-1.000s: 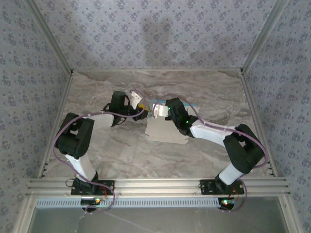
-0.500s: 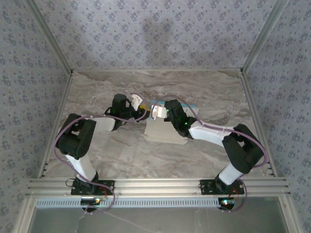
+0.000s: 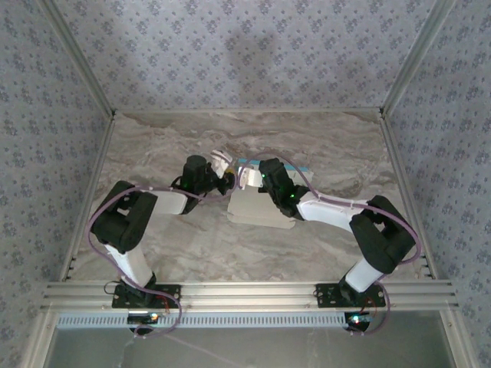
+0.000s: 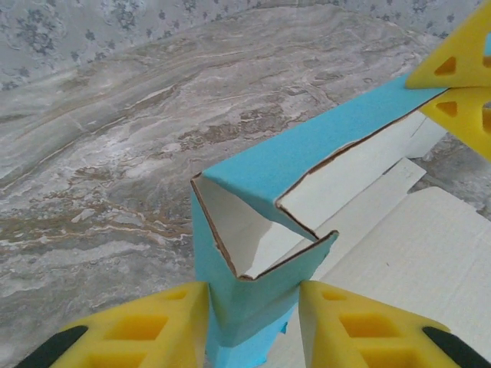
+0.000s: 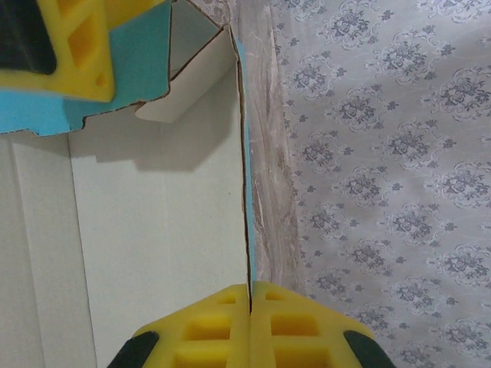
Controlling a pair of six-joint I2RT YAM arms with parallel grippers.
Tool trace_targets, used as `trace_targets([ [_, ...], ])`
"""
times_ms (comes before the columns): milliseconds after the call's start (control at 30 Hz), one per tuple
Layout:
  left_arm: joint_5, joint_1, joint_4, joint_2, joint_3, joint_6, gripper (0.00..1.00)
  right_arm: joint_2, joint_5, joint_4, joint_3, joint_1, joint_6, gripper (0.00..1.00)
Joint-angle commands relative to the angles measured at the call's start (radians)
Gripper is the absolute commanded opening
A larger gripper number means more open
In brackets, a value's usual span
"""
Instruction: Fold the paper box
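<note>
The paper box (image 3: 257, 208) lies around the middle of the table (image 3: 153, 146), a little toward the far side. Its pale beige floor panel is flat on the marble and its light blue long wall stands upright along the far edge.

The left pincer (image 4: 253, 299) sits at the left end of that wall. Its yellow fingers (image 4: 153, 326) flank the folded corner, where a short blue flap turns in and shows a torn-looking brown cut edge. Blue card fills the gap between the fingers but they are still closing, so the pincer is not yet pinching the box corner.

The right pincer (image 5: 251, 295) is pressed together on the top edge of the same upright wall, farther to the right. The thin card runs straight out from between its two pads, blue on the outer face and beige on the inner. In the left wrist view its fingertips show at the upper right, gripping the wall's rim.

The two pincers are near each other along one edge, with the beige floor panel open below them.

Bare marble lies to the left, to the right and on the near side of the box, back to the aluminium rail (image 3: 245, 291). Beyond the blue wall there is a narrower strip of table before the patterned back wall (image 5: 383, 153).
</note>
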Motion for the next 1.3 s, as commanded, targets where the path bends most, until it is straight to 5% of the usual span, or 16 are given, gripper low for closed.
trace_targets([
  [0,-0.099,-0.01,0.115,0.002,-0.024,0.007,0.32,0.03,-0.035,-0.04,-0.01,0.023,0.039,0.0],
  [733,-0.131,-0.032,0.274,0.065,-0.05,-0.061,0.16,0.02,-0.103,-0.114,0.044,-0.013,0.145,0.0],
  [1067,-0.143,-0.038,0.352,0.093,-0.057,-0.106,0.16,0.013,-0.147,-0.135,0.05,-0.021,0.187,0.0],
  [1267,-0.092,-0.038,0.402,0.104,-0.071,-0.129,0.28,0.012,-0.15,-0.153,0.059,-0.028,0.2,0.0],
])
